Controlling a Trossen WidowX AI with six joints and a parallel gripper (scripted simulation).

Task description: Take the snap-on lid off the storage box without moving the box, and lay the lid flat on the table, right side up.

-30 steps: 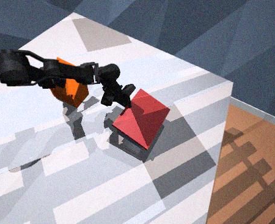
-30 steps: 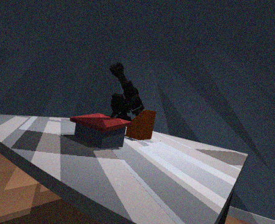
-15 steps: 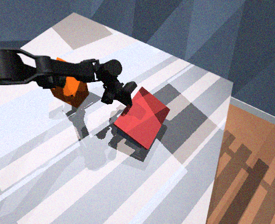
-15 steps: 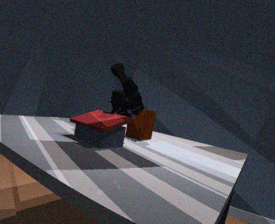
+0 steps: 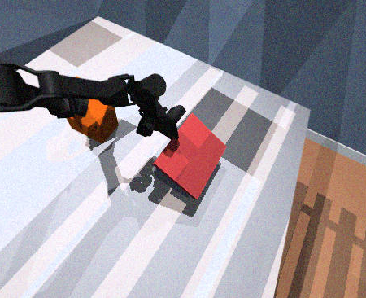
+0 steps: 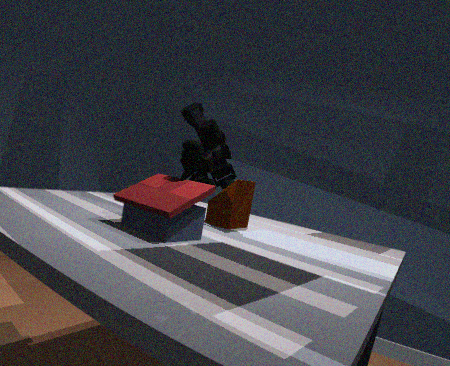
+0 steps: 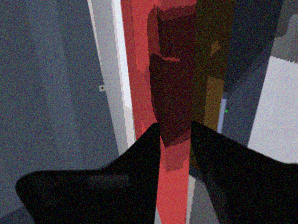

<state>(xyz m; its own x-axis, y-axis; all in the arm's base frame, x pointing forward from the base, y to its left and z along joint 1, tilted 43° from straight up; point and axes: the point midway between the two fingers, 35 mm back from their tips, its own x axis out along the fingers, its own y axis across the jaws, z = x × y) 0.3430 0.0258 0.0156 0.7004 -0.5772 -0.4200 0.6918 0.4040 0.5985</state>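
The red lid (image 5: 204, 163) (image 6: 163, 197) (image 7: 172, 200) is over the dark blue-grey storage box (image 5: 167, 177) (image 6: 151, 225). The lid looks tilted, its gripper-side part raised; the exterior view shows its far left and front edges overhanging the box. Whether any edge still touches the box rim cannot be told. My gripper (image 5: 172, 146) (image 7: 174, 127) is shut on the lid's edge on the arm's side. In the exterior view the fingertips are hidden behind the lid. The box stands on the table (image 5: 237, 244) (image 6: 206, 310), its opening partly hidden under the lid.
An orange block (image 5: 94, 122) (image 6: 231, 205) stands on the table close to the box, on the arm's side, partly below the arm in the top view. The table's right edge drops to an orange-brown floor (image 5: 334, 171). Dark shadow patches cross the table.
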